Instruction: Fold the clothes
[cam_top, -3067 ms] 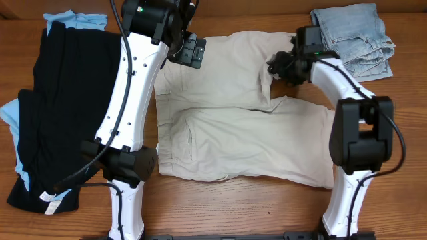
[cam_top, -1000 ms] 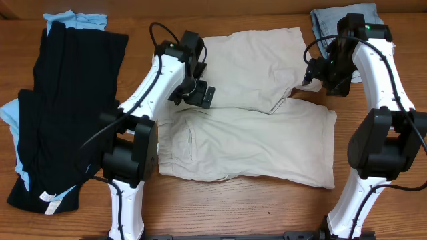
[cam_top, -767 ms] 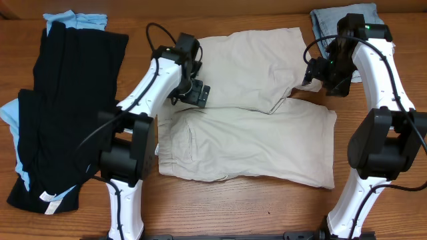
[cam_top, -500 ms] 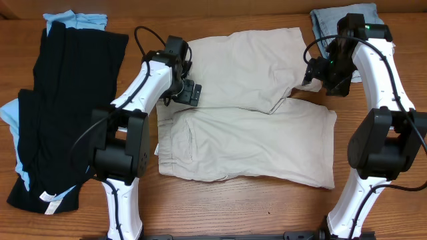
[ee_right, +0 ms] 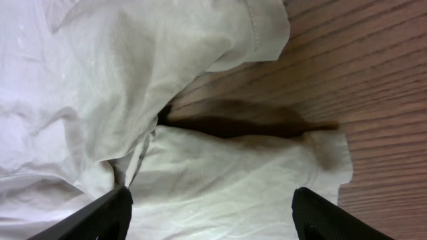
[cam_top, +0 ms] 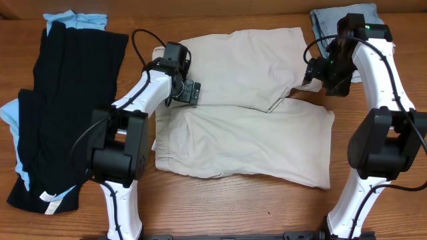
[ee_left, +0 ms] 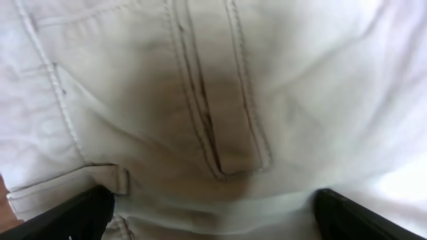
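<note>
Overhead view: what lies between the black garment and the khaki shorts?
The left arm crosses that strip; otherwise bare wooden table, seen in the overhead view.

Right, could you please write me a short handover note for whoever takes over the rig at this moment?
Left tool: open, low over the shorts near the waistband end, holding nothing.
Right tool: open, over the right end of the shorts on the far side, holding nothing.
Shorts: spread flat on the table, waistband to the left, legs pointing right.
Done: laid out; no fold visible.
Left: all the folding.
</note>
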You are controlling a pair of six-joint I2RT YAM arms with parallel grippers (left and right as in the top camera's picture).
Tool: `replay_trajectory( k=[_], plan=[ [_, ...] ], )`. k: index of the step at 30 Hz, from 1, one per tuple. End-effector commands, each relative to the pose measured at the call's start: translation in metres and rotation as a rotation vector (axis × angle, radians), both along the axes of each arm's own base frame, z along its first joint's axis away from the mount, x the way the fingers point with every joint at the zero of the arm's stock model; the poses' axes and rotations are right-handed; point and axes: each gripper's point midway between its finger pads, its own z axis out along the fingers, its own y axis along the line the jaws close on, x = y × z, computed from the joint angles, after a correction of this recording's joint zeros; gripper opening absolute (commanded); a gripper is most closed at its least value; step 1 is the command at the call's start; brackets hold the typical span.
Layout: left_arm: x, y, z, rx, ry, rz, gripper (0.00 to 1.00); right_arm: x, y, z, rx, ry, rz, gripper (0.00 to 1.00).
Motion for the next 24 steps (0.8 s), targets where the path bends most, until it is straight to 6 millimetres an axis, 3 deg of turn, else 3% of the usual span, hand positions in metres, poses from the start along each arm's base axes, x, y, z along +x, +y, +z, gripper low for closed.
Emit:
replay_trajectory(
  k=[1, 8, 12, 15, 18, 24],
  plan=[
    [-0.004, 0.054, -0.021, 0.142, 0.021, 0.088, 1.0, 0.007, -0.002, 0.014, -0.01, -0.05, 0.003, 0.8],
    [0.019, 0.11, -0.006, 0.192, -0.049, 0.174, 1.0, 0.022, -0.018, 0.014, -0.102, -0.107, -0.004, 0.81],
    [0.027, 0.121, 0.023, 0.194, -0.03, 0.188, 1.0, 0.025, -0.016, 0.015, -0.091, -0.12, 0.004, 0.77],
    [0.033, 0.117, 0.061, 0.177, -0.011, 0.181, 1.0, 0.026, -0.005, 0.025, -0.029, -0.148, 0.01, 0.74],
    [0.033, 0.1, 0.112, 0.108, 0.001, 0.148, 1.0, 0.025, 0.003, 0.052, 0.014, -0.211, 0.008, 0.72],
    [0.015, 0.067, 0.223, -0.064, -0.052, 0.146, 1.0, -0.002, 0.01, 0.14, -0.012, -0.386, -0.015, 0.72]
  ],
)
